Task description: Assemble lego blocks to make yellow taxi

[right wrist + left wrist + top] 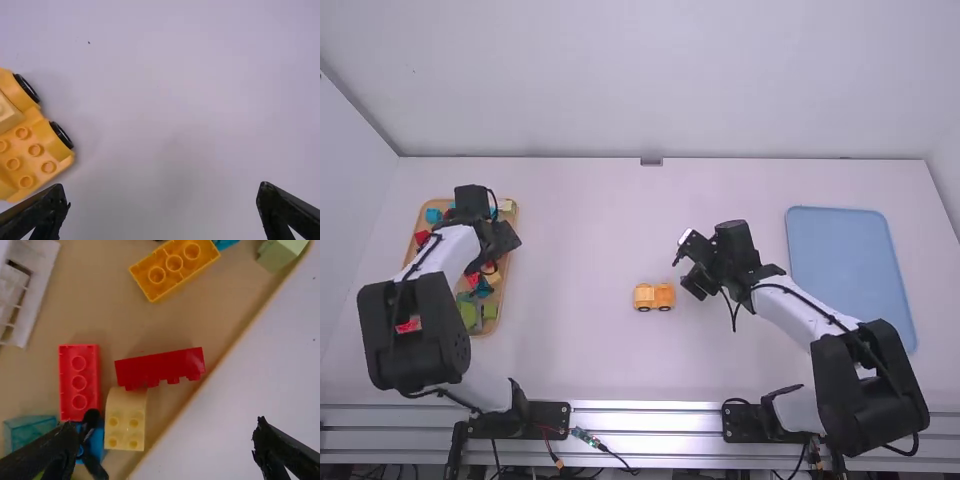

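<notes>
Table: white, runs across most of the high view.
Flat blue tray: right side of the high view, beyond my right arm's links.
Tan tray: left side of the high view, loose blocks in it.
Left gripper: upper left of the high view, above the tan tray's right edge. Jaws wide.
Right gripper: right of center in the high view, just beside the taxi. Jaws wide.
Taxi: on the table, about mid-frame in the high view; left edge of the right wrist view. Yellow-orange, partly built, paler block on top, bare studs next to it, black wheels.
Orange-yellow block: top of the left wrist view, underside up.
Dark red block: center of the left wrist view, on its side, studs sideways.
Bright red block: left of center there, underside up.
Pale yellow block: lower left of center, one end curved, meeting the dark red block in that view.
</notes>
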